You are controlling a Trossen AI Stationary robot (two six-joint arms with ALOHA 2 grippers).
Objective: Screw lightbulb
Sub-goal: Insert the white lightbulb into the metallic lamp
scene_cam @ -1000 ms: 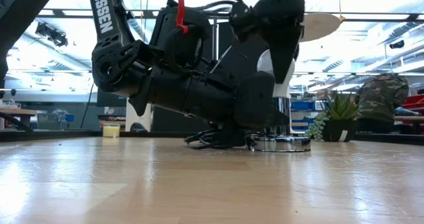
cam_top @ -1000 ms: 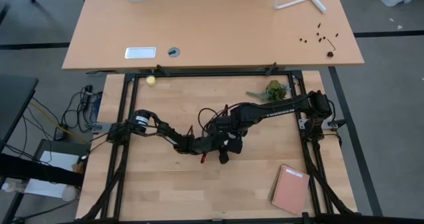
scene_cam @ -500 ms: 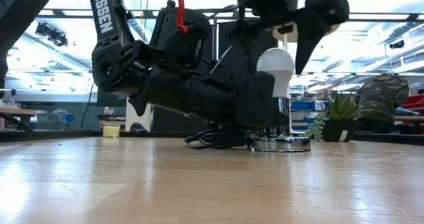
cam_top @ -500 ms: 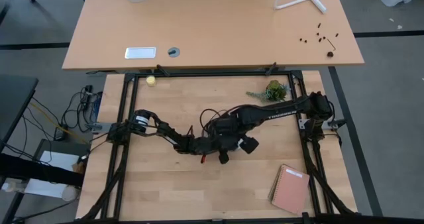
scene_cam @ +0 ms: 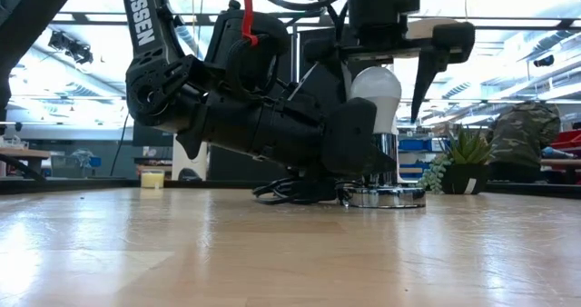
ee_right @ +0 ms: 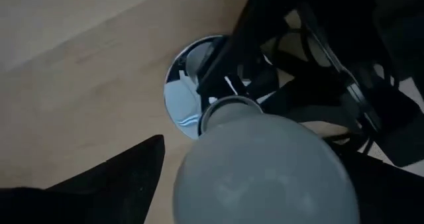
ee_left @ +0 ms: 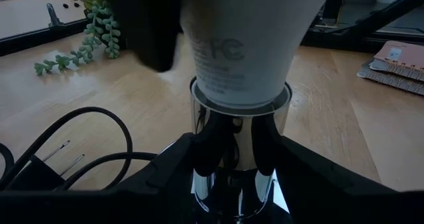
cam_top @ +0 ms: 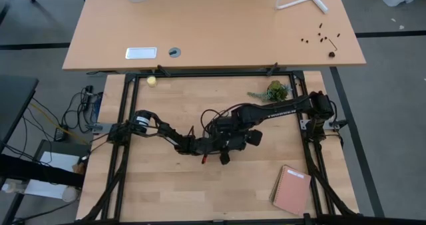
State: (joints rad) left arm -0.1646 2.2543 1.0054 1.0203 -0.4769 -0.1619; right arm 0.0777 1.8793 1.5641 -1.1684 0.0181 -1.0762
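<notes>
Two grippers at the socket, bulb seated but not yet tight

Right gripper [scene_cam: 410, 71] above the lightbulb [scene_cam: 378, 87], fingers spread wide either side of the dome, nothing held. Left gripper [ee_left: 233, 159] low at the table, jaws part-closed around the chrome socket stem [ee_left: 233, 177], pinning it just under the bulb's neck. Lightbulb upright in the socket, neck inside the chrome collar, near table centre. Socket base disc [scene_cam: 383, 196] flat on the table [scene_cam: 272, 252], black cord [ee_left: 73, 144] trailing away beside it. Plant sprig [cam_top: 273, 91] and notebook [cam_top: 291, 189] well apart, out of the way.

Judged mid-regrasp between turns. For the step: close centred on the dome, squeeze lightly, twist about the vertical axis, no side load. Keep the socket pinned against spin. Likely risks: cross-threading if tilted, slipping on smooth glass.
</notes>
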